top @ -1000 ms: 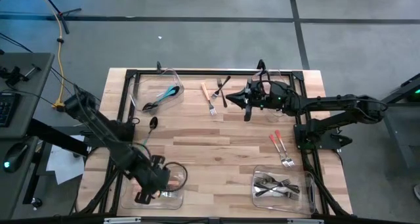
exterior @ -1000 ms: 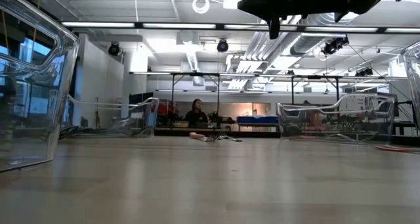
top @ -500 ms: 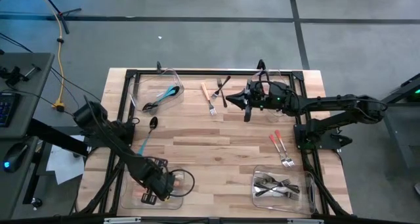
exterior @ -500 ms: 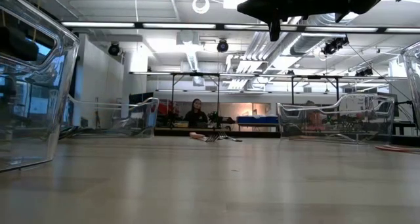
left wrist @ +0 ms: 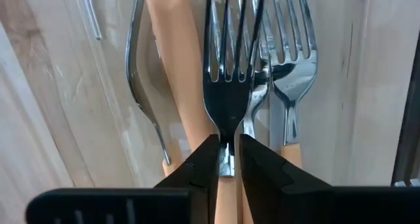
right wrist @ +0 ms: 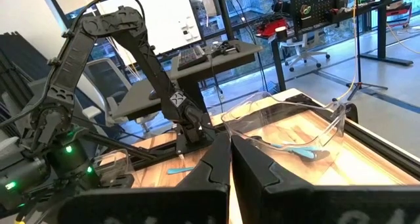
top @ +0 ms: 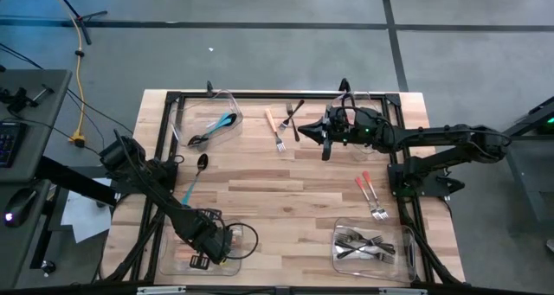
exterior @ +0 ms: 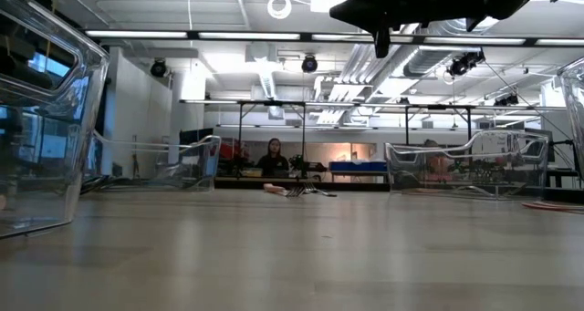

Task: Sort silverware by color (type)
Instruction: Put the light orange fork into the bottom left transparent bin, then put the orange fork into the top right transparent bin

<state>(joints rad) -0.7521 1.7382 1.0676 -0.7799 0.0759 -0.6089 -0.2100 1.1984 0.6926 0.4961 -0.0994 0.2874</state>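
Orange-handled fork (left wrist: pixel 226 86) is being released by the left claw (left wrist: pixel 223 159) inside the clear bin (top: pixel 173 259); the right claw (top: pixel 322 148), closed empty, is held above the worktop (top: pixel 286 191).

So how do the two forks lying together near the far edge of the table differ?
The orange-handled fork has a pale orange handle and silver tines; the black fork is dark all over. The orange-handled fork points its tines toward the near side, the black fork toward the far edge. Both lie flat on the table, outside any bin.

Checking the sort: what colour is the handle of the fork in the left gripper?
Orange, shown best in the left wrist view: the fork between the left gripper fingers.
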